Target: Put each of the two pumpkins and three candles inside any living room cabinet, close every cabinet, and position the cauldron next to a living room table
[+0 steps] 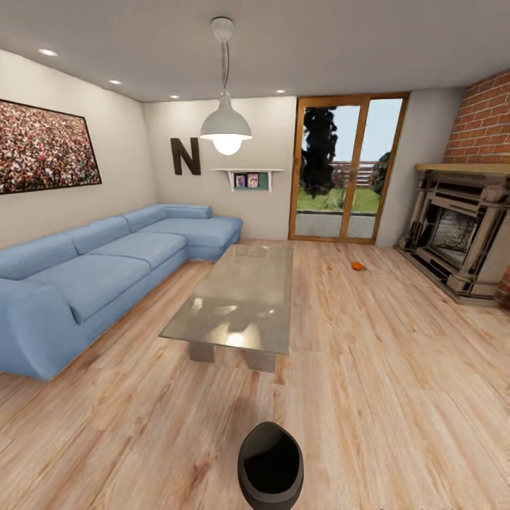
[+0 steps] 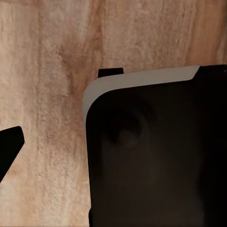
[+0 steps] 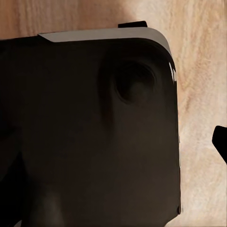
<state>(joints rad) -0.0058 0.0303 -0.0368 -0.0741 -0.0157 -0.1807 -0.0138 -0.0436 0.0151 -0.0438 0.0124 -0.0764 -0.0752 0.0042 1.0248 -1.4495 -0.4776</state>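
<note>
One small orange pumpkin (image 1: pixel 357 266) lies on the wood floor at the far right, between the table and the fireplace. The low table (image 1: pixel 241 297) with a pale glossy top stands in the middle of the room, ahead of me. The candles, the cabinet and the cauldron are out of view. In both wrist views a dark block of my own body with a pale edge (image 2: pixel 156 156) (image 3: pixel 90 127) hangs over the floor. A dark fingertip (image 2: pixel 9 151) pokes in at the edge of the left wrist view, and another fingertip (image 3: pixel 221 142) in the right wrist view. Neither shows how the jaws stand.
A long blue corner sofa (image 1: pixel 92 276) runs along the left wall. A brick fireplace (image 1: pixel 460 237) fills the right corner, and a glass door (image 1: pixel 347 170) is at the back. Open floor stretches to the right of the table. My black rounded trunk (image 1: pixel 270 464) sits at the bottom.
</note>
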